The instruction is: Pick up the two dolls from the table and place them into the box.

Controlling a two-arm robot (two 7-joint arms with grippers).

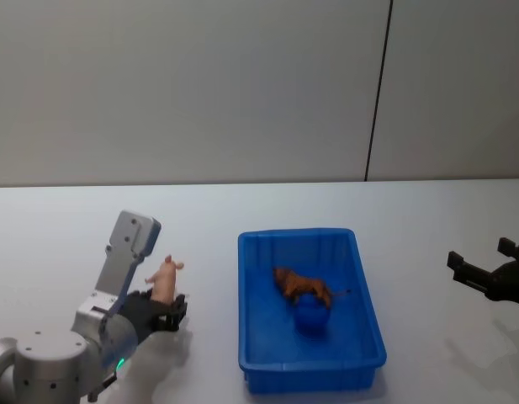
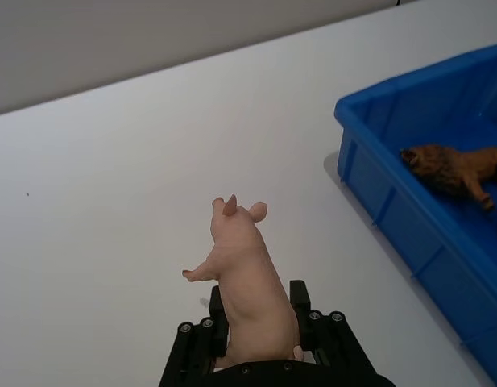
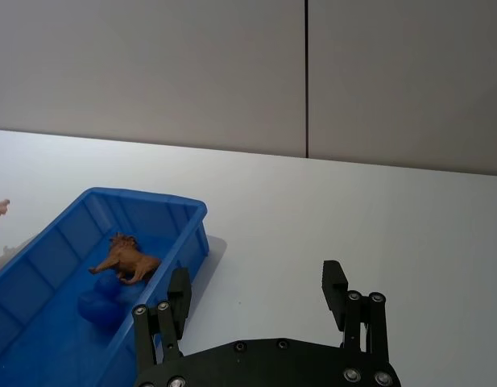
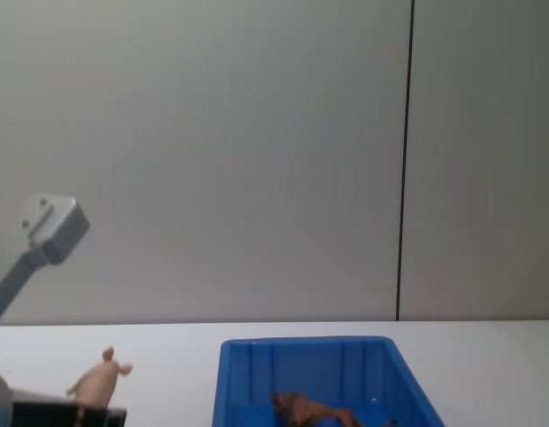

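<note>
Even, soft light is falling from above, keeping the scene bright without glare. The blue box (image 1: 255,252) is casting a faint shadow on the white table (image 1: 74,227) at its near right side. The pink doll (image 2: 244,278) is throwing only a pale smudge beneath itself. The far wall is looking flat grey.

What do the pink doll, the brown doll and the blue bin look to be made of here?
The pink doll, held in the left gripper, looks like smooth moulded plastic or rubber with a matte skin and no fur. The brown doll seems moulded too, with a sculpted shaggy mane. The blue bin looks like rigid, slightly glossy plastic with ribbed walls.
</note>
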